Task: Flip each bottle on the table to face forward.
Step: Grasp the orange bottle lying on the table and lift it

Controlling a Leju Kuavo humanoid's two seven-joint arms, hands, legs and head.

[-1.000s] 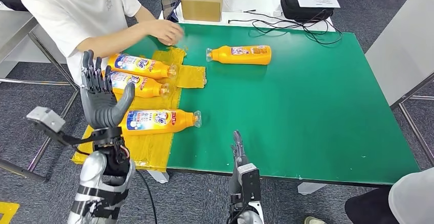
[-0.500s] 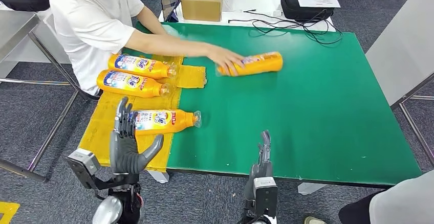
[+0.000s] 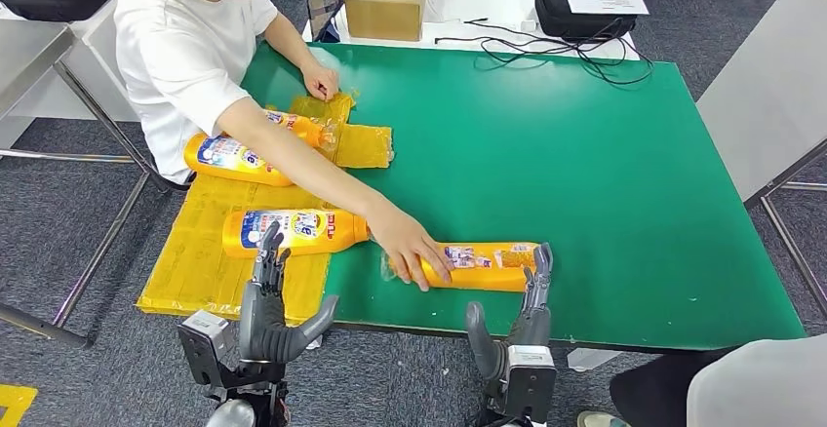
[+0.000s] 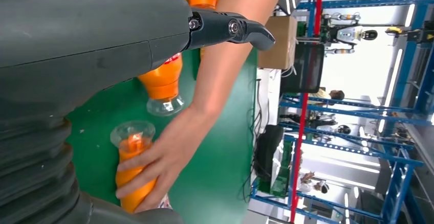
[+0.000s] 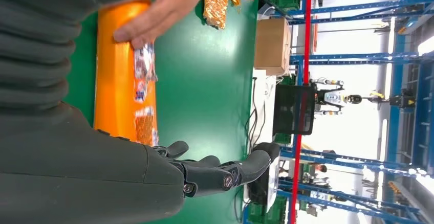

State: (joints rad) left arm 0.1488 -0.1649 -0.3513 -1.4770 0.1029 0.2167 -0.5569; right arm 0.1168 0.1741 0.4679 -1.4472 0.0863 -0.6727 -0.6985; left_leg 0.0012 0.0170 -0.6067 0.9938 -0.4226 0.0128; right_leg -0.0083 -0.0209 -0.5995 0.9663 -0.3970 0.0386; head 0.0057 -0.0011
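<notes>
The bottles [image 3: 478, 266] are glossy orange plastic with printed paper-like labels and clear plastic necks. The bench [image 3: 585, 174] has a smooth, matt green top. A crinkled, shiny yellow sheet [image 3: 210, 252] lies on it. The left hand [image 3: 268, 315] is matt grey plastic with dark fingers. The box [image 3: 386, 0] is plain brown cardboard.

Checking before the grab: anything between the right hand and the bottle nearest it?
Nothing lies between the right hand and the bottle, but a person's hand rests on the bottle's neck end, so it isn't free to take.
</notes>
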